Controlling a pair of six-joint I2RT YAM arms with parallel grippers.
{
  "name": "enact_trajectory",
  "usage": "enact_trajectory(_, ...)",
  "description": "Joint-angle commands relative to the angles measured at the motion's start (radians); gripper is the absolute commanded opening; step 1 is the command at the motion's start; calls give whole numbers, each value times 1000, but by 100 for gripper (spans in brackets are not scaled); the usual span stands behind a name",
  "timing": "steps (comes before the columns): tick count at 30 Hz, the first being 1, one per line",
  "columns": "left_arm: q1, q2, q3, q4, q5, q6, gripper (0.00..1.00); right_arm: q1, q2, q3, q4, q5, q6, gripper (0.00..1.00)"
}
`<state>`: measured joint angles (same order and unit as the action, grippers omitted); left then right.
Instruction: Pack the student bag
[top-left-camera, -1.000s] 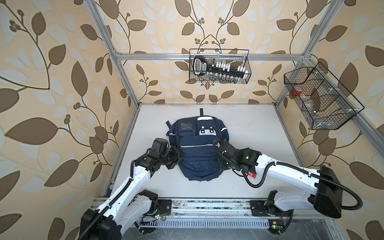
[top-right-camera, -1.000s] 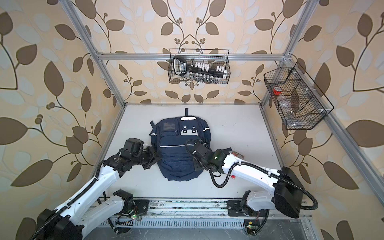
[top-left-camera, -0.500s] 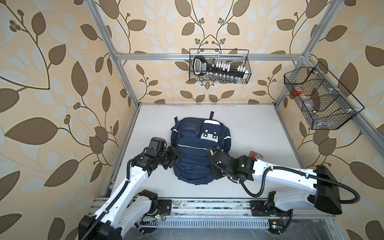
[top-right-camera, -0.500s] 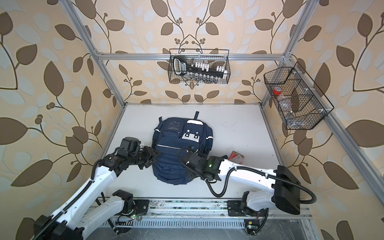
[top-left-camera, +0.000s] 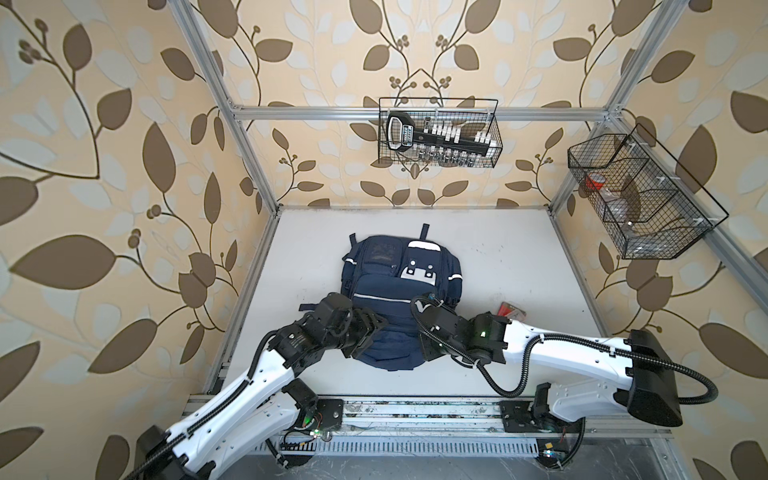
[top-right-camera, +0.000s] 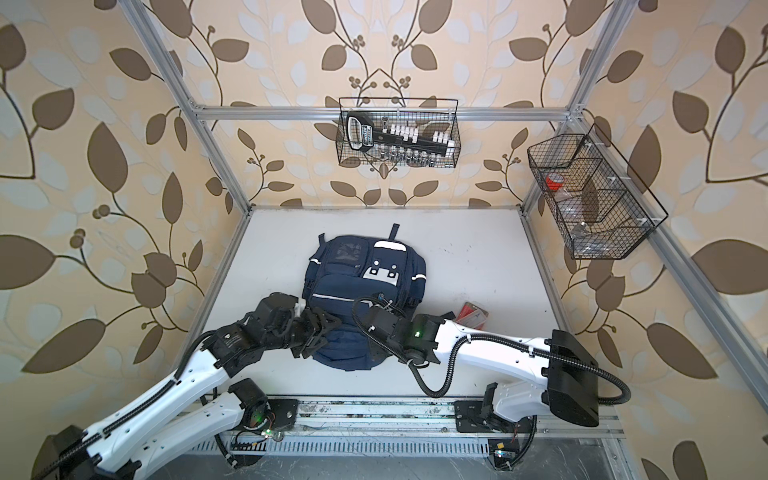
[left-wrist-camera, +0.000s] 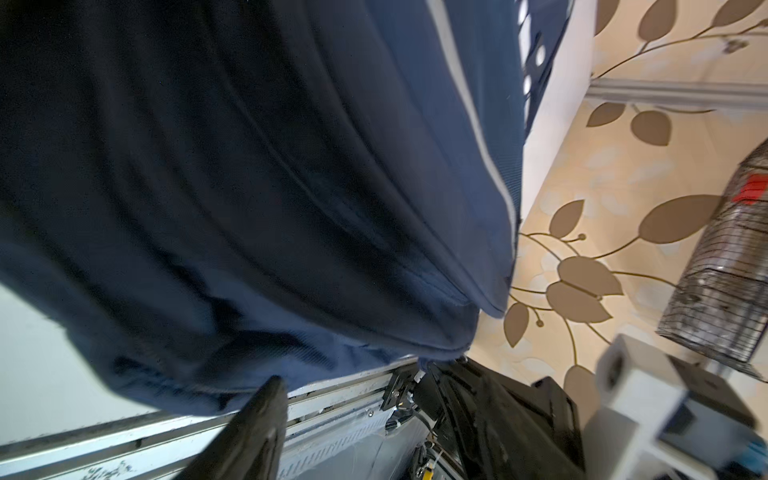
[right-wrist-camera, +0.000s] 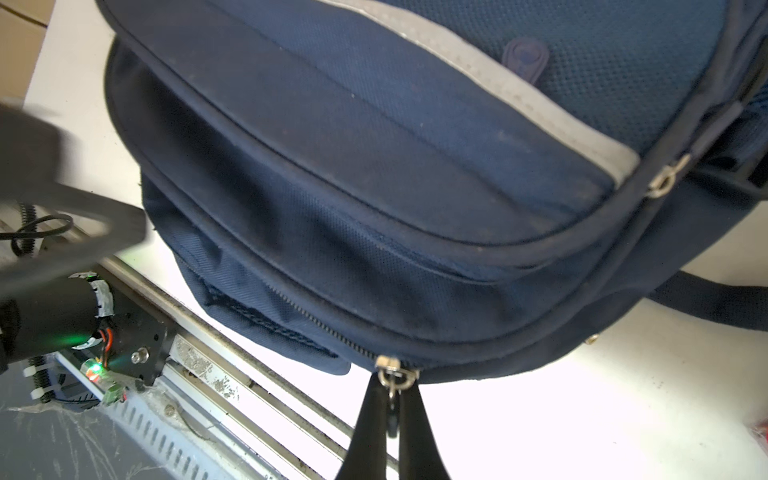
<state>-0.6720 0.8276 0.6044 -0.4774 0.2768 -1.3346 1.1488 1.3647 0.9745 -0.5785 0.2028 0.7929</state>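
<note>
The student bag (top-left-camera: 399, 291) (top-right-camera: 361, 286), a navy backpack with white stripes and a white patch, lies flat on the white table in both top views. At its near left corner my left gripper (top-left-camera: 366, 337) (top-right-camera: 320, 337) stands open. In the left wrist view its gripper (left-wrist-camera: 357, 376) has bag fabric (left-wrist-camera: 291, 187) just beyond the fingertips and nothing between them. My right gripper (top-left-camera: 428, 350) (right-wrist-camera: 392, 401) is at the bag's near right edge, shut on a metal zipper pull (right-wrist-camera: 394, 376) of the bag (right-wrist-camera: 374, 187).
A red packet (top-left-camera: 512, 311) lies on the table right of the bag, behind the right arm. A wire basket (top-left-camera: 438, 137) with a black tool set hangs on the back wall. Another basket (top-left-camera: 640, 203) hangs on the right wall. The arms' rail (top-left-camera: 415, 411) runs along the front.
My left gripper has opened and let go of the bag's left side. My right gripper has moved toward the front along the bag's edge with the zipper pull; the bag turned slightly.
</note>
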Motion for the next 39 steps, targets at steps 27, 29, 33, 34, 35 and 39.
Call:
enact_trajectory(27,-70,109,142,12,-197,92,0,-199,-176,-85,-170,69,-55,0)
enact_trajectory(29,-70,96,124,16,-199,94,0,-267,-180,-91,-160,54,-104,0)
enact_trajectory(33,-70,82,95,13,-191,95,0,-391,-154,-78,-145,49,-200,0)
enact_trajectory(34,-70,78,87,10,-191,95,0,-422,-144,-73,-143,51,-224,0)
enact_trajectory(35,-70,74,80,8,-192,93,0,-449,-133,-70,-136,54,-242,0)
enact_trajectory(39,-69,53,51,7,-197,84,0,-560,-92,-65,-97,13,-313,0)
